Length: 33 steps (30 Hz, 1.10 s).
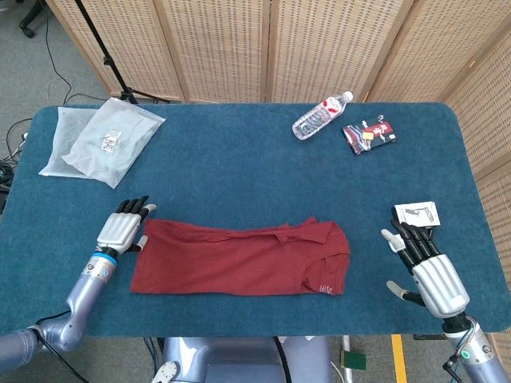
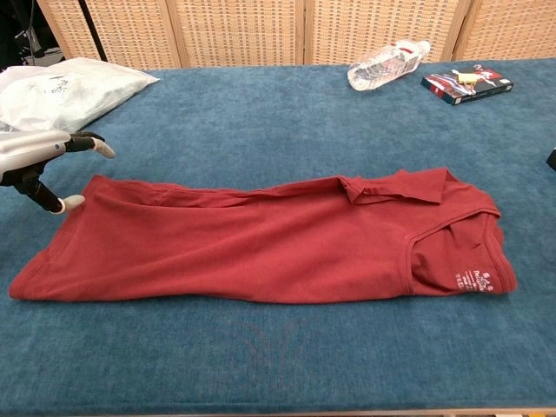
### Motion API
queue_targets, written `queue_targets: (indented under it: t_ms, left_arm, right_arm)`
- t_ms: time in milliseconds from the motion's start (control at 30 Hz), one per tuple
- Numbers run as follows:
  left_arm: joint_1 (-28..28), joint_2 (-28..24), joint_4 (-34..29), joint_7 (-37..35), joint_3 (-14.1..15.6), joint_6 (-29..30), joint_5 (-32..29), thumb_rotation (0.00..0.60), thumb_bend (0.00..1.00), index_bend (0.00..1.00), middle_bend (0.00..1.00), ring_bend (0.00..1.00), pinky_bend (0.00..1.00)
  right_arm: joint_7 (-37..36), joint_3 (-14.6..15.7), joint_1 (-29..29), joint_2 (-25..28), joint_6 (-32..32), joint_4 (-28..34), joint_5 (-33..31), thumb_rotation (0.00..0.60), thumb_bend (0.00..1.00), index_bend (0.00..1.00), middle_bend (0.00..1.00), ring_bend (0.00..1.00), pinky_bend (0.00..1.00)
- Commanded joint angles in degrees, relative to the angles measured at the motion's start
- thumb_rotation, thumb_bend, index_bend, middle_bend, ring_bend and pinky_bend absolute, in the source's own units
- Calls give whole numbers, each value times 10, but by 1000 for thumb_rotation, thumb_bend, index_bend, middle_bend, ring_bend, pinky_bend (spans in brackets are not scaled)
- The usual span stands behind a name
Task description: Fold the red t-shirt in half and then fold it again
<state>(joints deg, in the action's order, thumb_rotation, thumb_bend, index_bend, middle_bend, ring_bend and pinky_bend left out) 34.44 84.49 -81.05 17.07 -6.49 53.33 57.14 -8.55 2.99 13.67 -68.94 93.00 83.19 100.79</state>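
The left hand (image 1: 125, 229) was held with fingers spread and nothing in it, just beside the left end of the shirt (image 1: 239, 258), whose long axis was laid left to right near the table's (image 1: 239, 171) front edge. The right hand (image 1: 427, 270), also spread and unladen, was kept well apart from the collar end. The left was judged the nearer, with bare cloth seen around the shirt for the second fold.

Blue table (image 1: 239, 171), red t-shirt (image 1: 239, 258) folded lengthwise near the front edge, plastic bags (image 1: 100, 140) at the back left corner, bottle (image 1: 320, 116) lying at the back, dark packet (image 1: 370, 134) just beside it, white card (image 1: 416, 213) near the right edge
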Motion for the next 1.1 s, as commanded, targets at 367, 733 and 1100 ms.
queue_targets:
  t_ms: [367, 733, 1100]
  left_arm:
    - [4, 27, 7, 32, -13, 10, -53, 600, 437, 292, 0, 0, 0]
    - [10, 45, 28, 34, -15, 4, -64, 600, 440, 317, 0, 0, 0]
    - [-5, 57, 33, 15, -12, 27, -46, 600, 454, 563, 0, 0, 0]
  right_arm:
    - [-9, -5, -5, 2, -1, -1, 11, 600, 0, 0, 0, 0, 104]
    - [-8, -10, -7, 3, -5, 0, 13, 600, 0, 0, 0, 0, 104]
    - [-13, -12, -9, 3, -8, 0, 15, 600, 0, 0, 0, 0, 104]
